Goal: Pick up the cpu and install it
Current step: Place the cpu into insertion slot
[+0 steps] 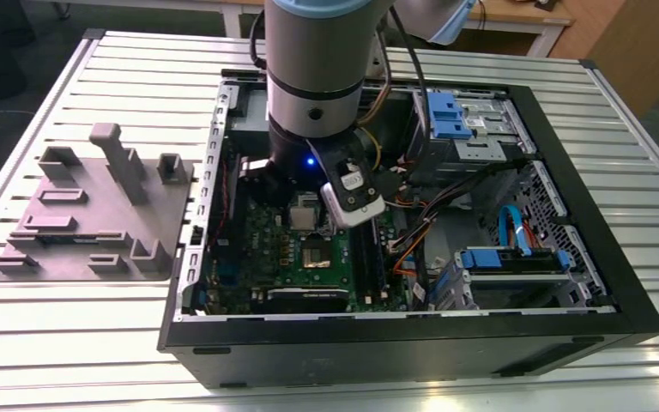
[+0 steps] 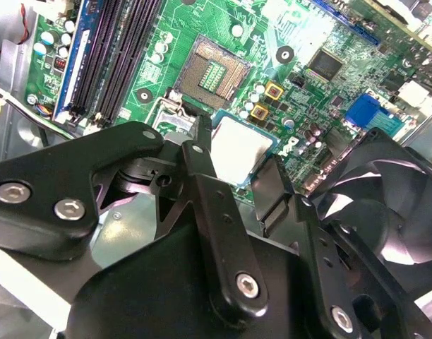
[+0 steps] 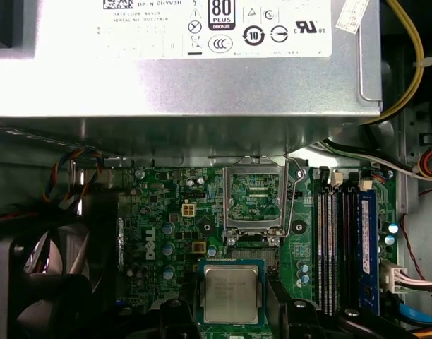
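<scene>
The cpu is a small square chip with a silvery top, and my gripper is shut on it. In both wrist views a black finger presses on each side of the cpu. It hangs over the green motherboard, a short way from the open socket, whose contact field lies bare. In the exterior view the arm reaches down into the open computer case, above the motherboard.
A grey power supply walls off one side of the board. A black fan, memory slots and loose cables crowd the socket. A grey fixture plate with blocks lies on the slatted table at the exterior view's left.
</scene>
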You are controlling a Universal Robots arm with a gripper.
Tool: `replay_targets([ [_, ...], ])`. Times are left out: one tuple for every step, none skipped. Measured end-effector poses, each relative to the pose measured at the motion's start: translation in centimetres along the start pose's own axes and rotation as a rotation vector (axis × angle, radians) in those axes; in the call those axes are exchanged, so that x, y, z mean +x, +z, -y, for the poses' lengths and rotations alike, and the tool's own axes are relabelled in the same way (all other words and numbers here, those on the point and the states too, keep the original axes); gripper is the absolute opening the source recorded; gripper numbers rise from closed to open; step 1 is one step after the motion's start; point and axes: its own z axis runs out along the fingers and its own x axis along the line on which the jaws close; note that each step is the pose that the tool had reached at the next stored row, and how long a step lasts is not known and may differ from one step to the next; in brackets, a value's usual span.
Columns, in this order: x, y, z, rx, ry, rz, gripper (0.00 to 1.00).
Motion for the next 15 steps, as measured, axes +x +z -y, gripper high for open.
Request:
replay_targets([
  [-0.16, -0.02, 0.00, 0.0003, 0.000, -0.0003, 0.47],
  [-0.52, -0.03, -0.01, 0.0003, 0.000, -0.0004, 0.47],
  [-0.67, -0.02, -0.01, 0.0002, 0.000, -0.0002, 0.47],
  [-0.67, -0.01, -0.01, 0.0001, 0.000, -0.0001, 0.47],
  [-0.67, -0.01, -0.01, 0.0001, 0.000, 0.0000, 0.47],
  [-0.67, -0.01, -0.01, 0.0000, 0.000, 0.0000, 0.47],
  [-0.67, -0.01, -0.02, 0.0000, 0.000, 0.0000, 0.47],
  [-0.67, -0.01, -0.02, 0.0000, 0.000, 0.0000, 0.47],
  [-0.68, -0.01, -0.01, 0.0000, 0.000, 0.0000, 0.47],
  [-0.68, -0.01, -0.01, 0.0001, 0.000, 0.0000, 0.47],
  [-0.68, -0.02, -0.02, 0.0000, 0.000, 0.0000, 0.47],
  [-0.68, -0.09, -0.02, 0.0002, 0.000, -0.0001, 0.47],
  [-0.68, -0.21, -0.03, 0.0002, 0.000, -0.0001, 0.47],
  [-0.67, -0.41, -0.03, 0.0001, 0.000, 0.0000, 0.47],
  [-0.67, -0.57, -0.04, 0.0001, 0.000, 0.0000, 0.47],
])
